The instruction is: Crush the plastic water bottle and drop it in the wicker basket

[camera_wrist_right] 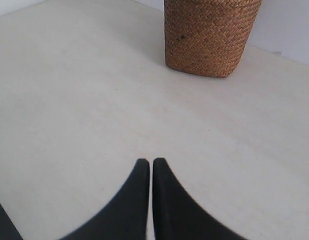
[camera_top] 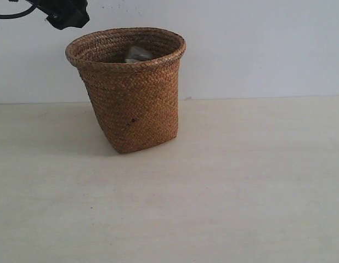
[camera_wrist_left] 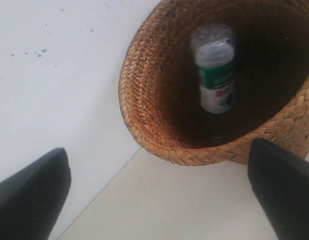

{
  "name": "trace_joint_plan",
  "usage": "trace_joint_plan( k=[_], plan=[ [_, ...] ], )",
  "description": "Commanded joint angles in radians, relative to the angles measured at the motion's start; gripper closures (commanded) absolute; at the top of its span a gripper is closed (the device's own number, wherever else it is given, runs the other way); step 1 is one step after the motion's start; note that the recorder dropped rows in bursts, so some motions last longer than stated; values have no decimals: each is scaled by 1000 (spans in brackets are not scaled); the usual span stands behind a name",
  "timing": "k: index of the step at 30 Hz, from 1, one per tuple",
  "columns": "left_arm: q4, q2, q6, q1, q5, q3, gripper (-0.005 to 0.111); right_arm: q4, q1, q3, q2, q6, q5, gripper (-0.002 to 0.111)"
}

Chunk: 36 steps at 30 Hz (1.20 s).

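Left wrist view: bottle (camera_wrist_left: 216,75) lies inside the basket (camera_wrist_left: 144,110), its green-white label blurred, unreadable. Left gripper (camera_wrist_left: 157,172) jaws released, empty, above the rim. Right gripper (camera_wrist_right: 152,167) jaws clenched, empty. Bare table (camera_top: 241,181) lies right and near.

The small clear plastic bottle (camera_wrist_left: 216,75), white-and-green labelled, is inside the tall brown woven wicker basket (camera_top: 134,104), which stands upright at ten o'clock from the exterior view's centre.

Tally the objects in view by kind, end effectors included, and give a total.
wicker basket: 1
plastic water bottle: 1, inside the basket
end effectors: 2, the left end effector open, the right end effector shut
Total: 4
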State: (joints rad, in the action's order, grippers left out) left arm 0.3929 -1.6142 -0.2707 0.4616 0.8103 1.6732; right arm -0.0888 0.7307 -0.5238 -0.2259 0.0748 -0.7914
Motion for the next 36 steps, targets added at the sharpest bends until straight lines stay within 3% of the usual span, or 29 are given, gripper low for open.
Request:
trace_joint_plan(
  k=[1,21,26,36],
  plan=[
    [-11,1,17,1,3,7,20,-2,0,3,6,0,11,108],
    [12,3,31,1,3,7,20,-2,0,3,6,0,11,108],
    [27,36,364,-29,3,4,20,-2,0,3,6,0,11,108],
    [94,259,723,-47,-77,-147,20,-2,0,3,6,0,11,108]
  ],
)
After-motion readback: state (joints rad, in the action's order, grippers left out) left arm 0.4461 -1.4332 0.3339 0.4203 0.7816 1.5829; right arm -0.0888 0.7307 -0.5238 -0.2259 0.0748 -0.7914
